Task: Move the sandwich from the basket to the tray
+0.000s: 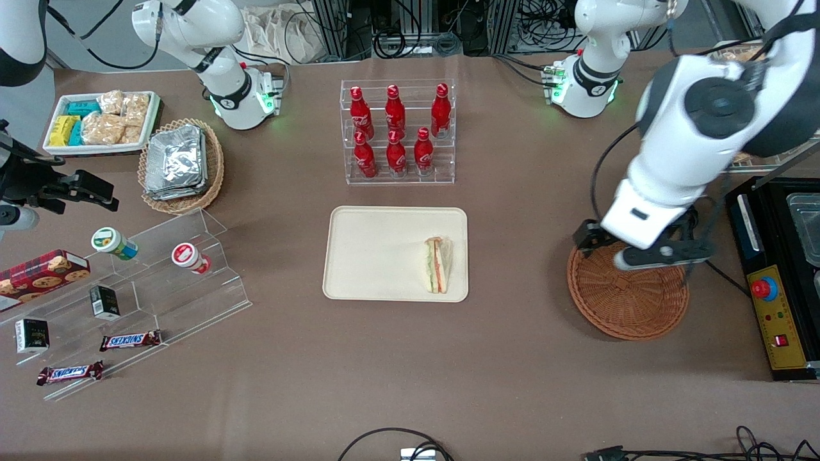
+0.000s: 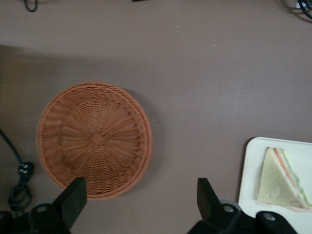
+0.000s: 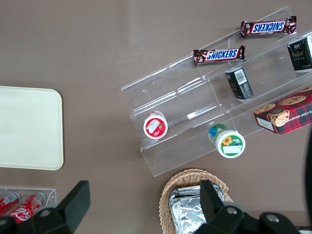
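We see the gripper [image 2: 139, 195] hanging wide open above the basket [image 1: 631, 307], holding nothing. The sandwich [image 1: 438, 264] lies in the tray [image 1: 371, 256], at its edge toward the working arm, long axis running toward the front camera.

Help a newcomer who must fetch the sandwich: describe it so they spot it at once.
Find the big cream tray in front of the red bottles. The sandwich lies on it, at the edge toward the wicker basket, above which the open gripper hovers. It is the tray's only item.
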Available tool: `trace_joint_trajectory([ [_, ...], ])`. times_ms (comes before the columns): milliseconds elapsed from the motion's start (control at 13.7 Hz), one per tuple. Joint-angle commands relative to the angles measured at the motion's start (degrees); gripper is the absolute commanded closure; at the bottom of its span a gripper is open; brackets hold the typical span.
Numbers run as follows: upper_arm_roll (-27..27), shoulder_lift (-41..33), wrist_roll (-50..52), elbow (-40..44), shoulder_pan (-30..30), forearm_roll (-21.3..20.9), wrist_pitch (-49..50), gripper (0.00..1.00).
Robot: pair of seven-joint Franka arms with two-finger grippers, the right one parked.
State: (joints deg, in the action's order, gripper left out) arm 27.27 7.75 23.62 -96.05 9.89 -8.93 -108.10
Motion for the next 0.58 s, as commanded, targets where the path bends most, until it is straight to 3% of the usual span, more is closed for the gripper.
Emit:
trace_joint_trajectory([
  [0, -11.13, -8.25, -7.85, -5.55, -5.46, 5.23, 1.31, 0.0],
  [292, -21.62, -10.91, -14.74, -3.54, -10.58, 7.53, 10.18, 0.0],
  [510, -22.87, -10.47, -16.85, -0.81, -10.94, 7.53, 14.41, 0.0],
])
